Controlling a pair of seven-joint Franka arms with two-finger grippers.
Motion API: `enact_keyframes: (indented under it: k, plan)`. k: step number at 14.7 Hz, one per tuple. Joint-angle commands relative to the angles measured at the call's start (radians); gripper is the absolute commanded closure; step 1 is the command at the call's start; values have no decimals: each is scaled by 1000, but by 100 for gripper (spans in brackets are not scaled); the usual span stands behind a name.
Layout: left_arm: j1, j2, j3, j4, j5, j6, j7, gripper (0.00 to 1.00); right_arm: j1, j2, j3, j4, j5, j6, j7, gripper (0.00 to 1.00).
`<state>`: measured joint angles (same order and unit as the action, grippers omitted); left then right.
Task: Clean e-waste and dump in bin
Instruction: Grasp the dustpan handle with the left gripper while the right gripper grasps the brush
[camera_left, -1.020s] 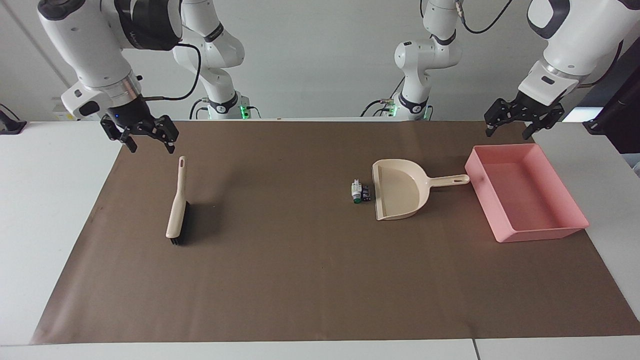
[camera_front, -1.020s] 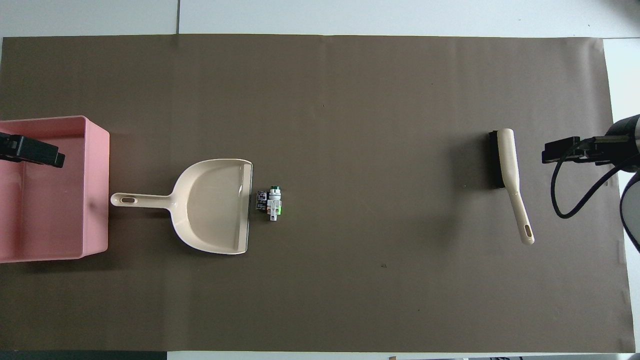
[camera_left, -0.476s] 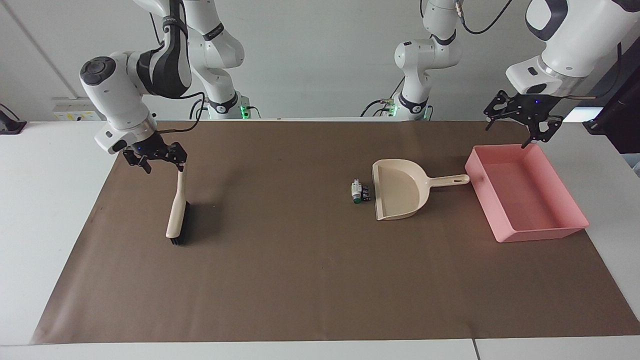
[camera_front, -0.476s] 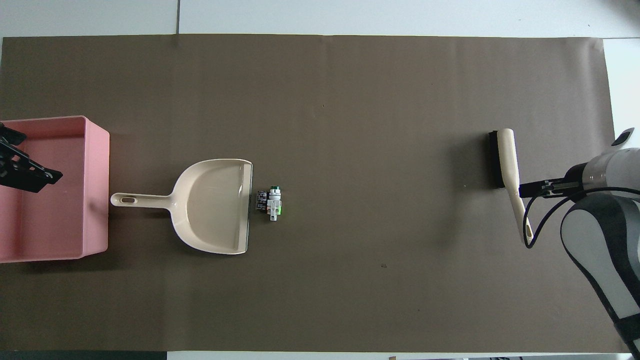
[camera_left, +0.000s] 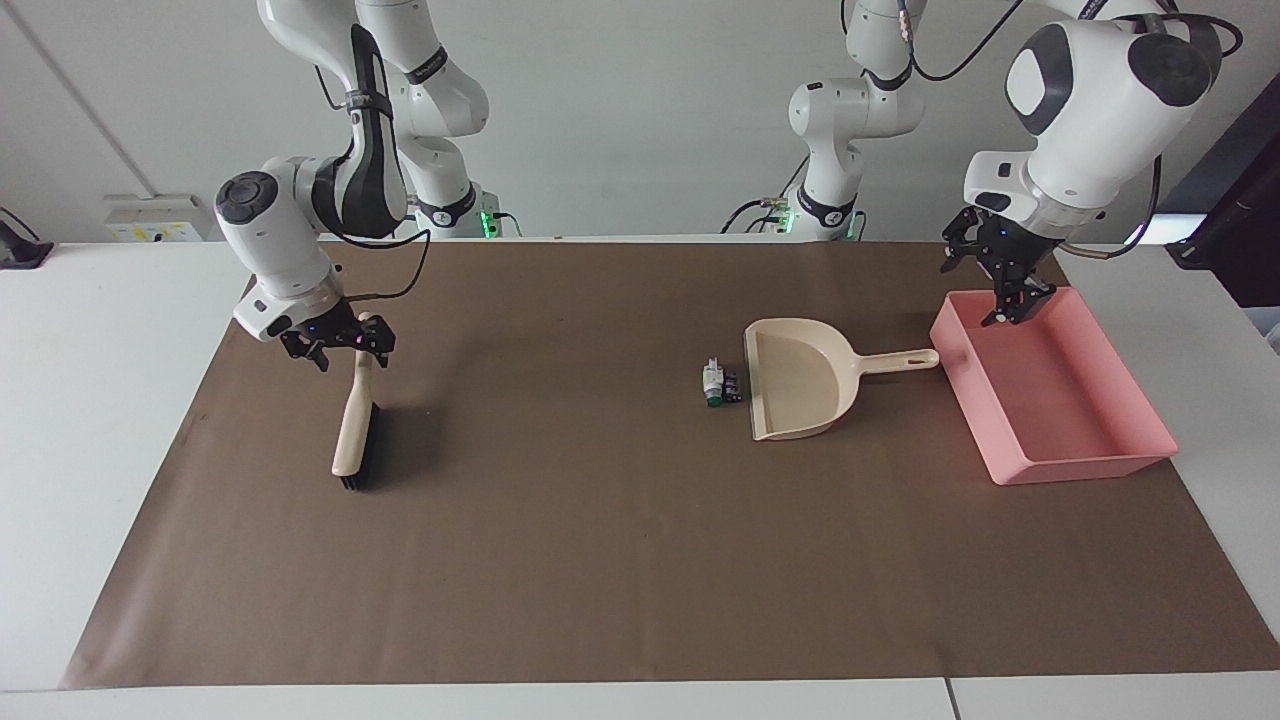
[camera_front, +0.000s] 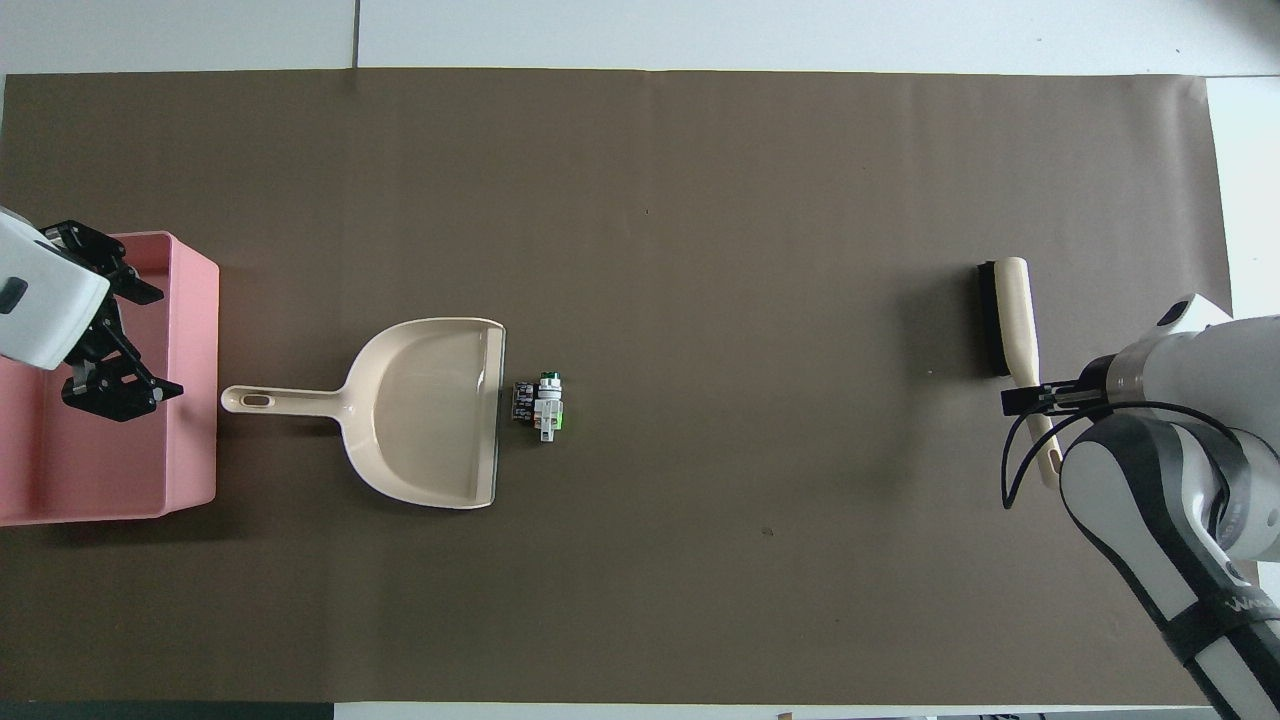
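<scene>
The e-waste (camera_left: 721, 383) lies mid-desk, just off the dustpan (camera_left: 800, 378) lip. It appears light, rigid and too small to grip, so it is better swept. The brush (camera_left: 353, 420) lies toward the right arm's edge. The right gripper (camera_left: 335, 341) has its jaws apart astride the brush handle. The left gripper (camera_left: 1000, 285) hangs over the bin (camera_left: 1080, 465), jaws apart, empty

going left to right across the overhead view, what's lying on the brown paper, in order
bin → dustpan → e-waste → brush
</scene>
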<state>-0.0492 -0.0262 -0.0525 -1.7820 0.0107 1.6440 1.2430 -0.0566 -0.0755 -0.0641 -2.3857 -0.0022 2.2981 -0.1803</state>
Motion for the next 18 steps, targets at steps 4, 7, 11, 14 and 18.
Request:
enact_keyframes:
  k: [4,7,11,14,18]
  plan:
    - [-54,-57,2,-258,89,206,18,6,-9,3,4,-27,42,55,-59,3]
    - [-57,-80,2,-390,89,395,10,6,-9,5,4,-24,67,67,-54,5]
    - [-90,-78,2,-509,133,567,-52,6,-8,13,4,-26,67,69,-50,6]
    - [-113,-74,2,-556,159,632,-94,6,-6,13,4,-27,68,66,-30,8]
    - [-113,-73,2,-614,189,688,-97,7,-5,13,4,-27,68,55,-28,21]
